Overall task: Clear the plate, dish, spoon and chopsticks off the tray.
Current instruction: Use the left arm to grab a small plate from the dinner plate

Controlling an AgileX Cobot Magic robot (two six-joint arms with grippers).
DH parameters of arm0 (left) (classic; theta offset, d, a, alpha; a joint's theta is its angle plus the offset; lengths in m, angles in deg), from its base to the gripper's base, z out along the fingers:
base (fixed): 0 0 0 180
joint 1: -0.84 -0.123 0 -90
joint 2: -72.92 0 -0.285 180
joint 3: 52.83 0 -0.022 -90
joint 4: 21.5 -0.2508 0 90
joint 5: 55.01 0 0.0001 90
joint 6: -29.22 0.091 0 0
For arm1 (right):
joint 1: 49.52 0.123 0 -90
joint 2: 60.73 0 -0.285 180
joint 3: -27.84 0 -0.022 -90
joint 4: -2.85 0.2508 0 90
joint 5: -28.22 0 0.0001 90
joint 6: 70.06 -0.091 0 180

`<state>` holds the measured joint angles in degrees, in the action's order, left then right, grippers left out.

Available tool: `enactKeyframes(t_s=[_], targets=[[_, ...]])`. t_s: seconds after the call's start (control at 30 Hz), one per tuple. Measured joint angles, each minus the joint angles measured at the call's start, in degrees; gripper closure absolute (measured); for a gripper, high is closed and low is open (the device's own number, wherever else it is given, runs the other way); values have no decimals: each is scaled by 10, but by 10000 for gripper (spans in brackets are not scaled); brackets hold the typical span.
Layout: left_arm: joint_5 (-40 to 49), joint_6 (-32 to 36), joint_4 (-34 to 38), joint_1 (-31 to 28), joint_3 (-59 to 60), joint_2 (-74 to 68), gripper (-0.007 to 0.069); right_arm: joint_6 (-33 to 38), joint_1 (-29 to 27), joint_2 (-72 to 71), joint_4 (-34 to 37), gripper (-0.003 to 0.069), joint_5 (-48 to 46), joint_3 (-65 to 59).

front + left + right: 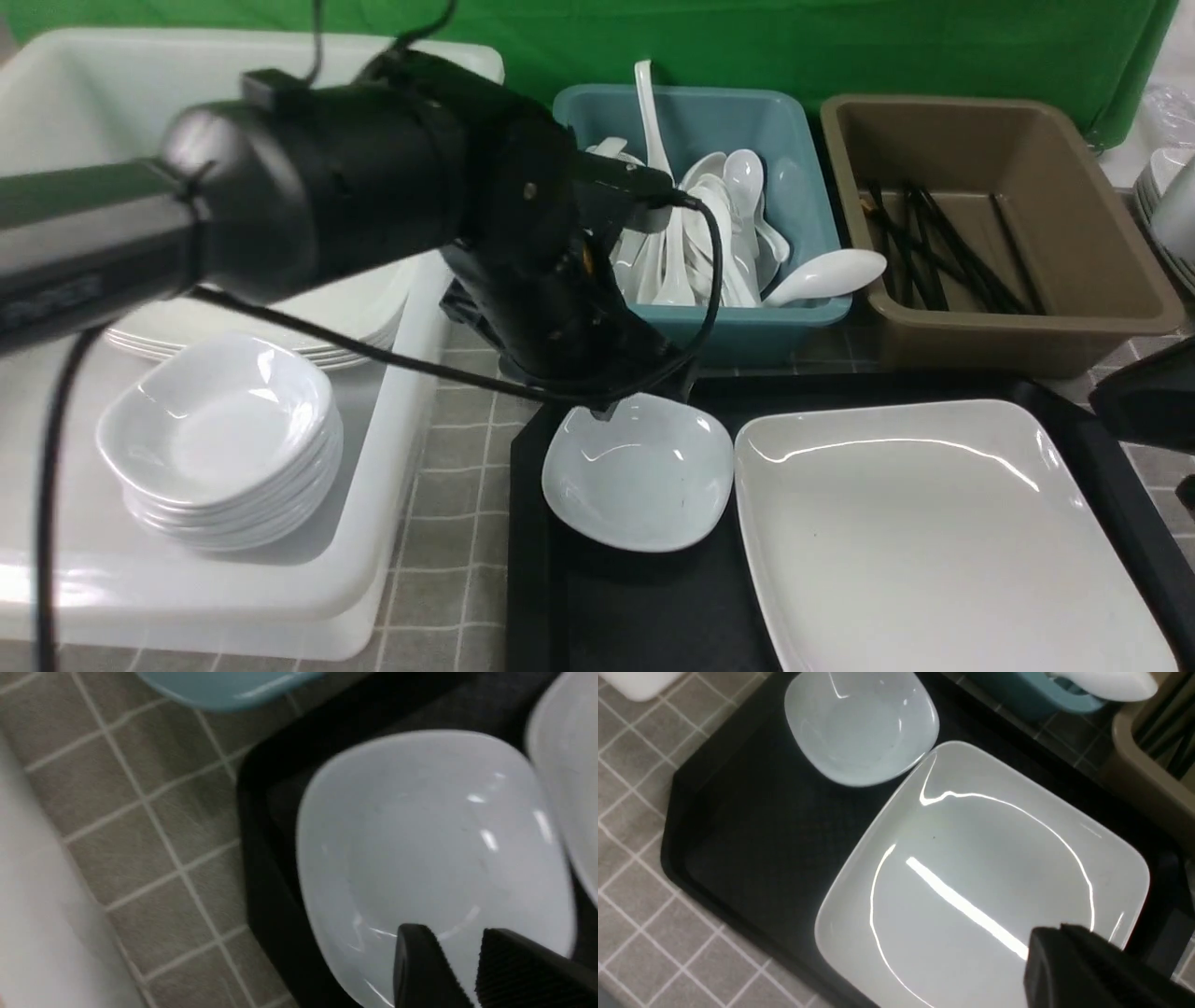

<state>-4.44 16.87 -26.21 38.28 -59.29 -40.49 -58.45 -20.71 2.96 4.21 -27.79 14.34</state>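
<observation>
A small white deep dish (638, 471) (434, 849) sits at the far left of the black tray (537, 579). The large white plate (934, 541) (985, 882) lies beside it on the right, their rims nearly touching. My left gripper (607, 406) (451, 931) hangs over the dish's far rim, open, with only the dish showing through the gap. Whether a finger touches the dish I cannot tell. My right gripper (1052, 933) is shut and empty above the plate's edge. Spoons (719, 224) lie in the teal bin and chopsticks (943, 252) in the brown bin.
The teal bin (794, 317) and the brown bin (1074, 336) stand just behind the tray. One spoon (826, 275) overhangs the teal bin's rim. On the left, a white tub (373, 523) holds stacked small dishes (219, 439) and plates. My left arm (373, 187) reaches across it.
</observation>
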Motion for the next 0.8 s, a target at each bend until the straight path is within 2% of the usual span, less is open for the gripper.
enactKeyframes(t_s=[0.17,0.27,0.67,0.8], targets=[[2,-10,-31,0,-34,-72,230,0,0,-11,0,620,8,-1],[-7,-15,-37,0,-36,-94,174,0,0,-11,0,620,20,-1],[-60,-27,-36,-17,-38,-115,152,-1,0,-11,0,620,47,-1],[-71,-21,-8,-27,-39,-118,151,-1,0,-11,0,620,47,-1]])
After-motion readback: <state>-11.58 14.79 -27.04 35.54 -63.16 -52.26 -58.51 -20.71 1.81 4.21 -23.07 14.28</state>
